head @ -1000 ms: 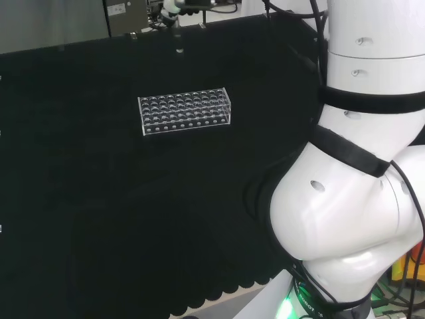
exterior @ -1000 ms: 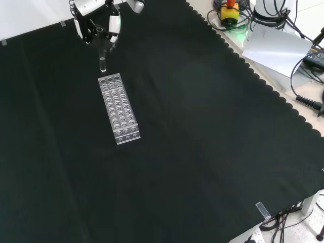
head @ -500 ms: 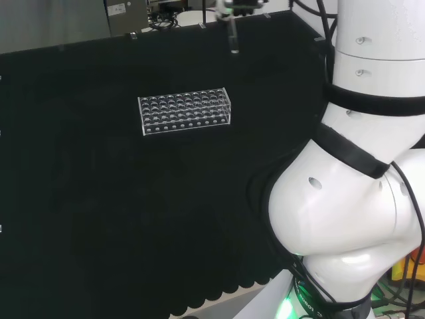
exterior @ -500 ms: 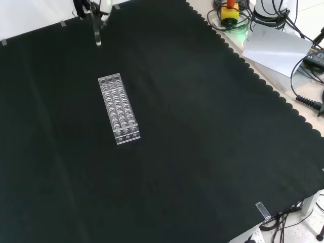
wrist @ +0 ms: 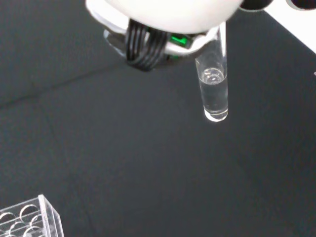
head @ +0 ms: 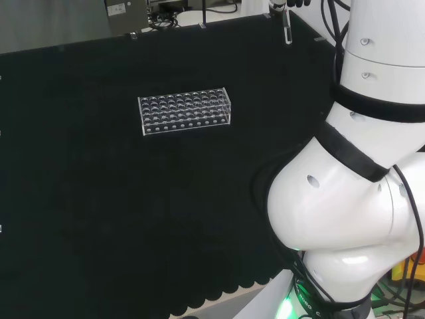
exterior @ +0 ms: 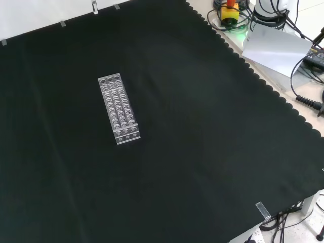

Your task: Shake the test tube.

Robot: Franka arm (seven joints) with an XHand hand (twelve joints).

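Test tube: clear, narrow, round-bottomed; hangs below the hand, upper end hidden behind the white palm, lower end free in the air. Well above the cloth, touching nothing underneath.

Contents: small amount of clear liquid in the lower part; surface visible as a ring partway up.

Hand: blurred white mass in the wrist view; dark fingertips just visible at the top edge of the head view. Tube evidently carried by its upper part, but whether fingers curl round it or pinch it cannot be told.

Position: tube high and seen just inside the far edge of the black bench in the head view; only its tip at the top edge of the front view.

Rack: clear, many-holed, standing on the cloth well apart from the hand and well below it; one corner in the wrist view. No tubes made out in it.

Handling, as judged: light, stiff, smooth and likely slippery; probably glass, so fragile against a knock or a drop.

Where to hold: upper part near the mouth, above the liquid, as appears now; leaves the lower end free to swing.

Risk, as judged: open top not seen; sharp swings might throw liquid up or let the tube slide.
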